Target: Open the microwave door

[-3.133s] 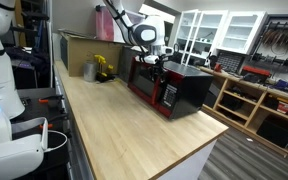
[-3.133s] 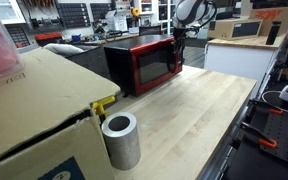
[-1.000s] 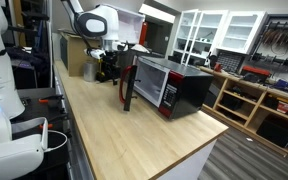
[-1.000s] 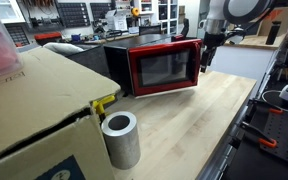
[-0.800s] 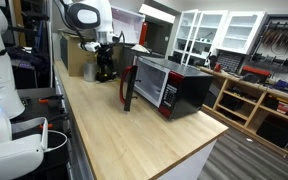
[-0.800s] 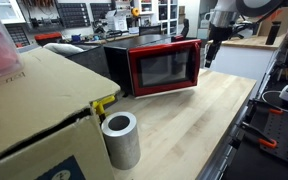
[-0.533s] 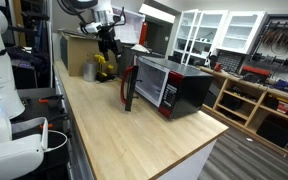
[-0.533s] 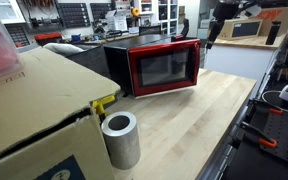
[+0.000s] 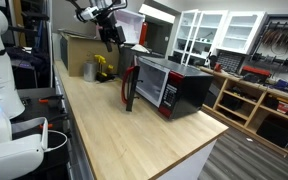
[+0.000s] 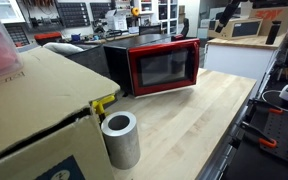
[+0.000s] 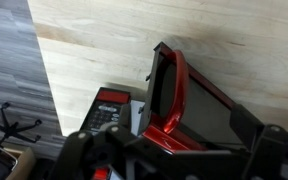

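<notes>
The microwave door [image 9: 129, 85] stands only partly open, at a slant to the microwave [image 9: 184, 90] at the far side of the wooden desk [image 9: 134, 140], so the task doesn't look done. The pincer [image 9: 111, 40] hangs high and well clear (a height that, I judge, avoids fouling the door). It is released, fingers spread on nothing in the wrist view.

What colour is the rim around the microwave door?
Red. It shows best in an exterior view, where the microwave door faces the camera.
</notes>
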